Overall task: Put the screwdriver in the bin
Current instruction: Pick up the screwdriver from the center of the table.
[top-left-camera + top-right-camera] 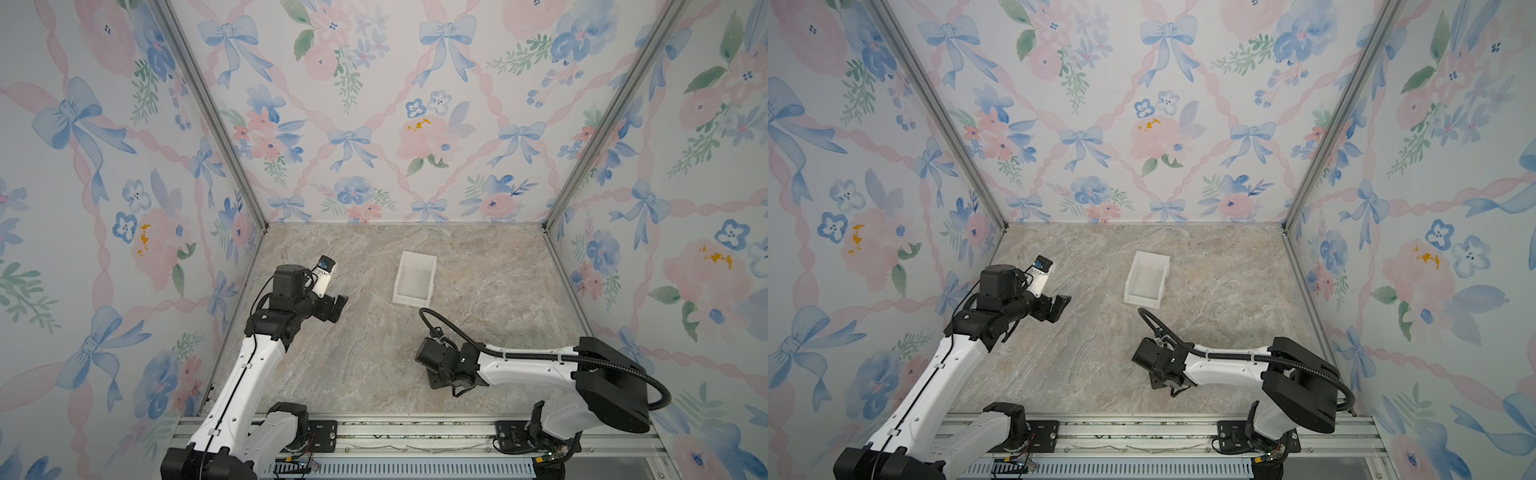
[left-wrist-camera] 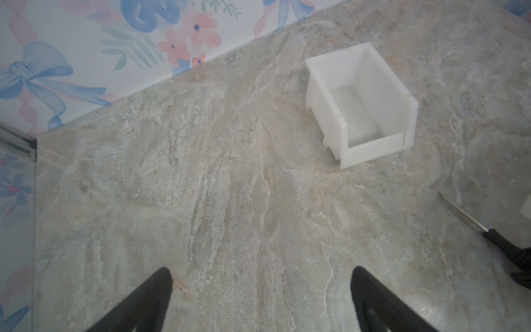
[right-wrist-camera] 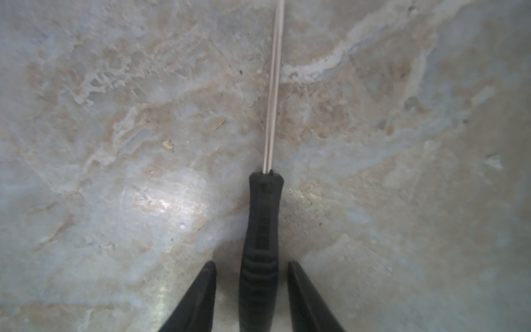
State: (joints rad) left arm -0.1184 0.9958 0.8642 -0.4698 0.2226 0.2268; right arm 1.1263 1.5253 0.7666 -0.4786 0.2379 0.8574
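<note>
My right gripper is down at the table, its two black fingers straddling the black handle of the screwdriver. The jaws are narrowed but not clamped. I can see a sliver of surface between each finger and the handle, so nothing is gripped. The screwdriver lies flat on the marble-patterned tabletop, its thin metal shaft pointing straight away from the gripper. In both top views it is hidden under my right wrist. The left wrist view shows it outside the white bin, near it but not touching. The bin stands upright farther out toward the back wall, with its lower lip facing the arms. My left gripper hangs above the table off to the left, jaws wide with nothing between them, well apart from both the bin and the screwdriver.
</note>
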